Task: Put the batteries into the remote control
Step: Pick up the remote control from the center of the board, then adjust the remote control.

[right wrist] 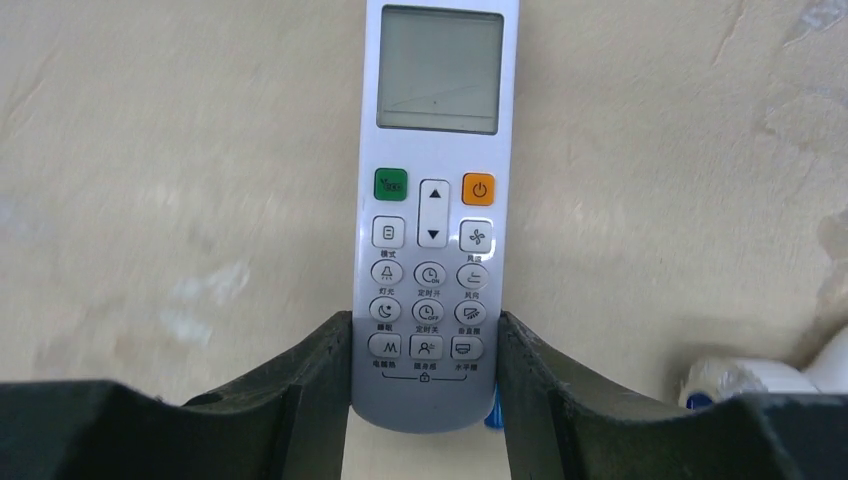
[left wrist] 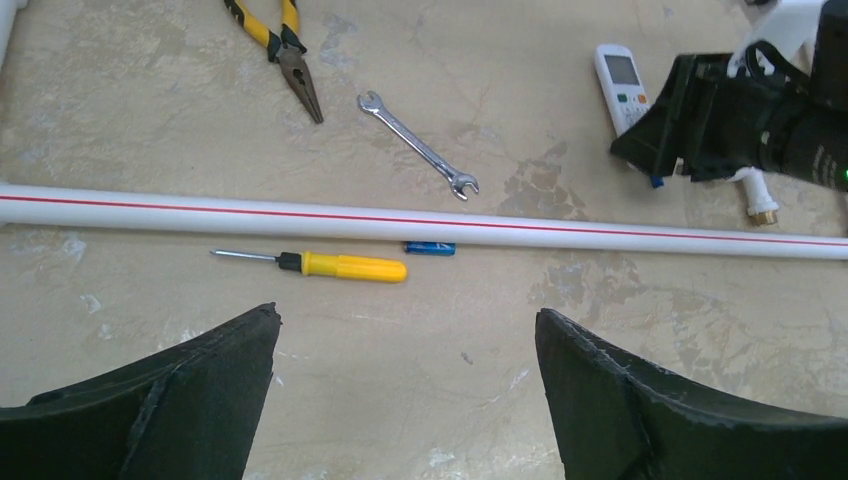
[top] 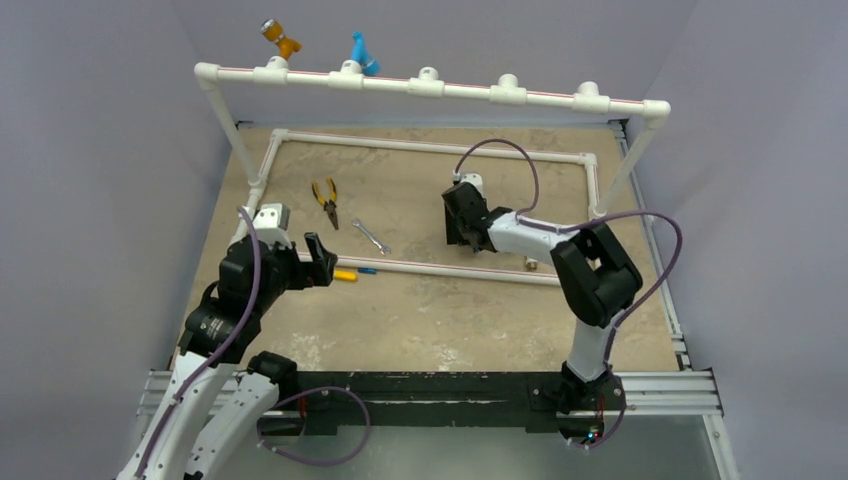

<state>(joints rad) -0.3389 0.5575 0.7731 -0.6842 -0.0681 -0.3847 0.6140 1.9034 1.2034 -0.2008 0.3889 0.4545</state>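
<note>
The white remote control point(right wrist: 432, 215) lies face up, display away from me. My right gripper point(right wrist: 424, 330) is shut on its button end, fingers pressed against both long sides. A blue battery point(right wrist: 491, 411) peeks out beside the remote's lower right corner. In the left wrist view the remote point(left wrist: 622, 85) shows beside the right gripper point(left wrist: 690, 120), with a bit of blue point(left wrist: 656, 182) below it. The other battery point(left wrist: 430, 248) lies against the white pipe, right of the yellow screwdriver point(left wrist: 345, 266). My left gripper point(left wrist: 407, 315) is open and empty, short of them. In the top view the right gripper point(top: 462, 235) hides the remote.
A white pipe frame point(top: 450, 268) lies on the table, with a raised rail point(top: 430, 86) at the back carrying orange point(top: 280, 38) and blue point(top: 364, 52) fittings. Pliers point(top: 326, 200) and a wrench point(top: 370, 237) lie inside the frame. A white fitting with a metal end point(left wrist: 757, 195) lies by the right gripper.
</note>
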